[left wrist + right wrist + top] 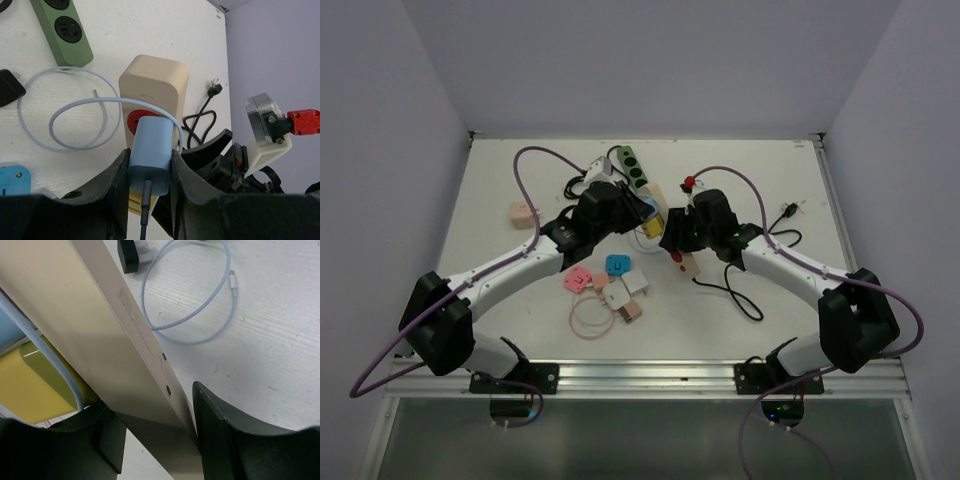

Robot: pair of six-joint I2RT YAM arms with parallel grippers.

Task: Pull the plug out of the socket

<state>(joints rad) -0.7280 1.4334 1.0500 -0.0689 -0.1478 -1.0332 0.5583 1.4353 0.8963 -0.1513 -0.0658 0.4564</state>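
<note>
We see the left gripper (149,175) clenched on the pale-blue rectangular plastic plug (152,137), which sits at the red round socket (138,118) of the beige plastic power strip (155,82). The right gripper (152,400) straddles that strip, and we cannot tell whether it presses or stands loose. Farther off lies a green plastic power strip (62,30).

Light-blue plug (150,150), beige socket (155,80), green power strip (62,30), white table (150,25).
</note>
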